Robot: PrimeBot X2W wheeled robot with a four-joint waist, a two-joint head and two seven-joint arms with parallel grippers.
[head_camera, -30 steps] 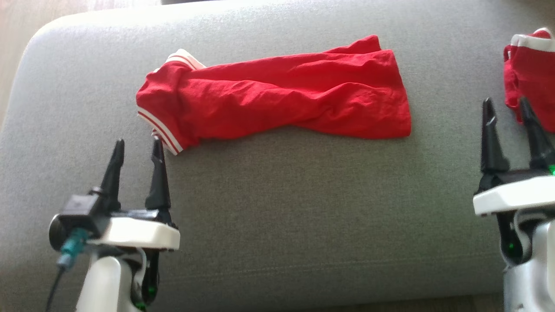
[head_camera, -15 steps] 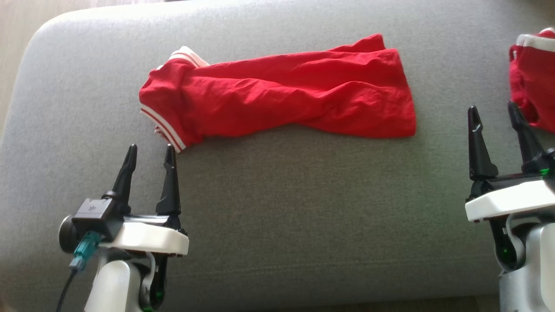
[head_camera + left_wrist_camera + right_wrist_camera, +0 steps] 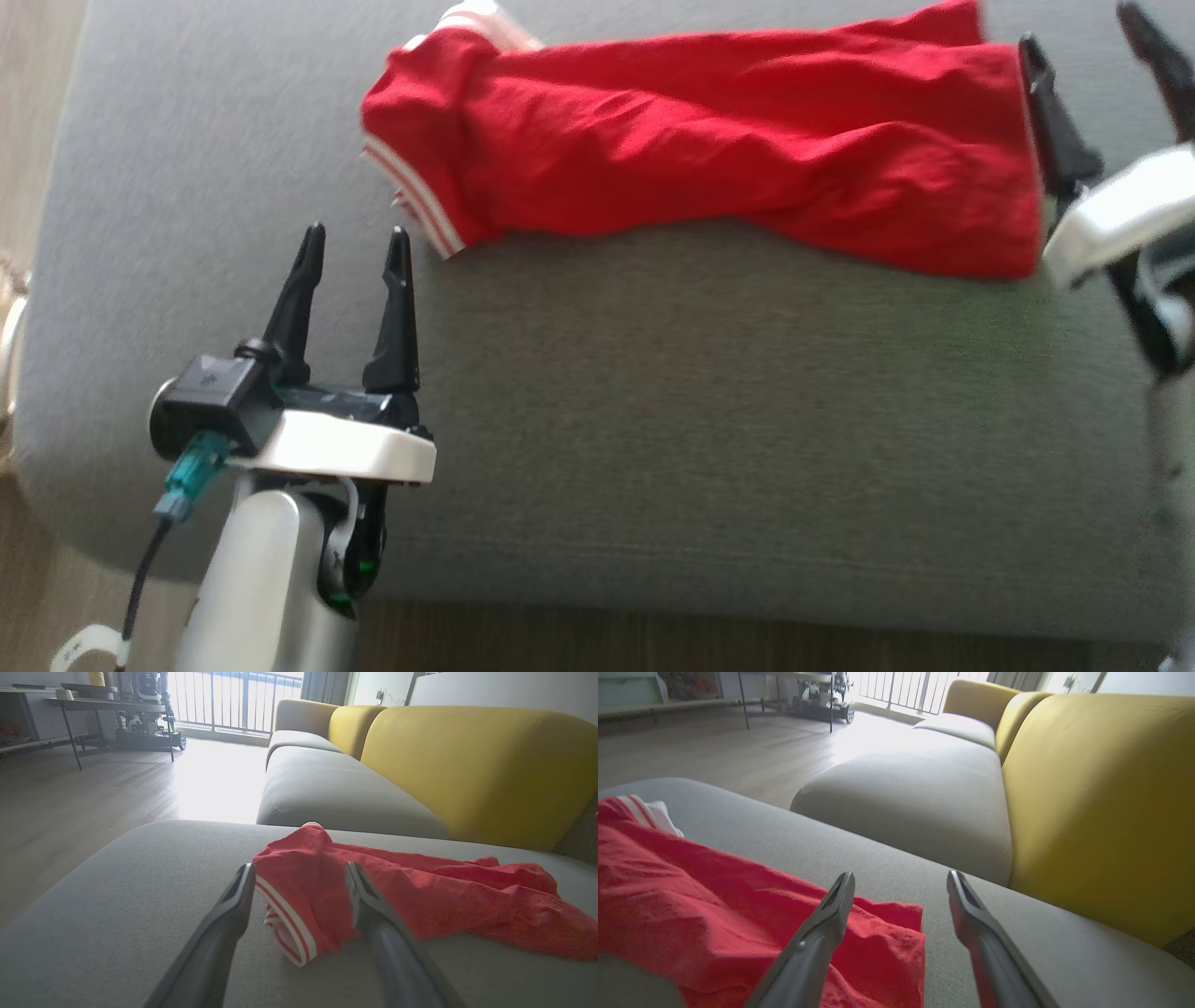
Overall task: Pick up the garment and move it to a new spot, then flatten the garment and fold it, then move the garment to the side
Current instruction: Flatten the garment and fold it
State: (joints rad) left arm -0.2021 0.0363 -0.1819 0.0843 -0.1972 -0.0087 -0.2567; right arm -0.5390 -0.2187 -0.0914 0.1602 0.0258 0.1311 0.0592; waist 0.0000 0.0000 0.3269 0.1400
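Note:
A red garment [image 3: 709, 149] with white-striped trim lies folded into a long band across the grey cushion [image 3: 653, 420]. My left gripper [image 3: 355, 247] stands open just short of the striped left end [image 3: 289, 924], touching nothing. My right gripper [image 3: 1083, 28] is open at the garment's plain right end, its left finger over the red edge [image 3: 887, 947] and its right finger over bare cushion. Neither holds any cloth. The same garment fills the lower left of the right wrist view [image 3: 691, 905].
Wooden floor [image 3: 37, 112] borders the cushion's left edge and front. Behind the cushion stands a sofa with a yellow backrest [image 3: 467, 765] and a grey seat [image 3: 336, 793]. A dark-legged table [image 3: 107, 714] stands far off by the window.
The head camera has shifted, so the garment sits higher and further right in view. My right gripper has moved from beside a second red item to the garment's right end.

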